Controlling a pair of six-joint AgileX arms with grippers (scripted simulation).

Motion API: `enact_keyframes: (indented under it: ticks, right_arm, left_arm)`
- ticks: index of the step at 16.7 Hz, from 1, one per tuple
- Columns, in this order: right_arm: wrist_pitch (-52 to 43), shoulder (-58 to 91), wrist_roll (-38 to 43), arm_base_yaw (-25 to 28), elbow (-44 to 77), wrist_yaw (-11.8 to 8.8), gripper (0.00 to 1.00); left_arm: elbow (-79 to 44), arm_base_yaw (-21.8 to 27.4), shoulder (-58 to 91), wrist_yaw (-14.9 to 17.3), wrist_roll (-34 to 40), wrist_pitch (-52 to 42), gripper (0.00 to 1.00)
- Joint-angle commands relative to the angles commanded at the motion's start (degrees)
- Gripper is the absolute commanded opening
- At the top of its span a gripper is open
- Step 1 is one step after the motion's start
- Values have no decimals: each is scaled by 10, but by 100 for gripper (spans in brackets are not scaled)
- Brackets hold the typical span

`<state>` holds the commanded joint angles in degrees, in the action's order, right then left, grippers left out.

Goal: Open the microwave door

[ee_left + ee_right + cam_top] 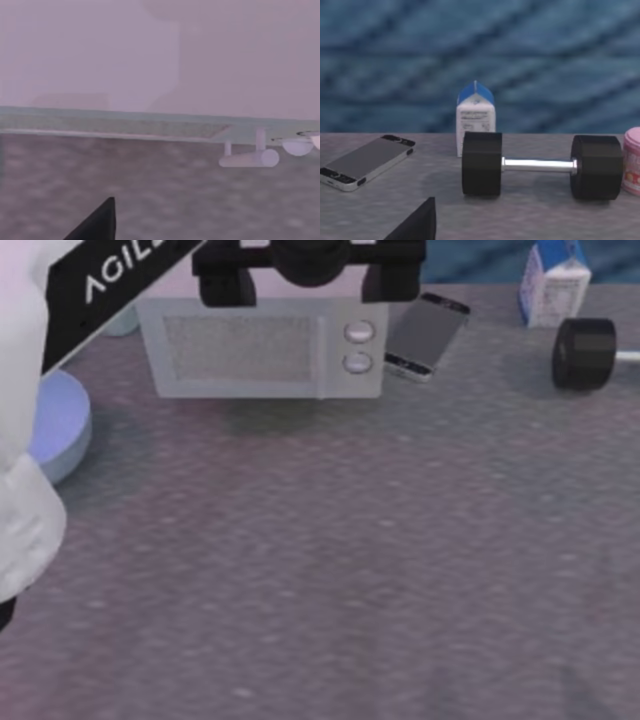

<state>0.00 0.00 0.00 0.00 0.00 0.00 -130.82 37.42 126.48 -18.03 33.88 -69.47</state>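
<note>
A pale blue round bowl (60,425) lies at the worktop's left edge. The left arm reaches over the top of the microwave (262,348), which stands at the far edge, left of centre; the left gripper (305,280) hangs above it, and I cannot tell whether its fingers are open or closed. The microwave door (240,348) sits flush, shut. Beside the knobs (358,347) lies a phone (428,336), then a milk carton (553,282) and a black dumbbell (585,353) toward the far right corner.

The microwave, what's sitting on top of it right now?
The left claw sits over the microwave, its black body covering the roof. Anything lying under it is hidden. The door looks closed.
</note>
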Motion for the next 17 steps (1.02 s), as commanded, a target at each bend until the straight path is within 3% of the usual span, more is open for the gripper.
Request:
enact_keyframes:
  ticks: [4,10,15,17]
  right_arm:
    - [0,0,0,0,0,0,100]
    - [0,0,0,0,0,0,100]
    - [0,0,0,0,0,0,100]
    - [0,0,0,0,0,0,100]
  left_arm:
    - [8,-5,4,2,-4,11,100]
    - [60,-28,52,13,-27,123,100]
    - [64,-30,58,14,-29,131,100]
    - [64,-30,58,14,-29,131,85]
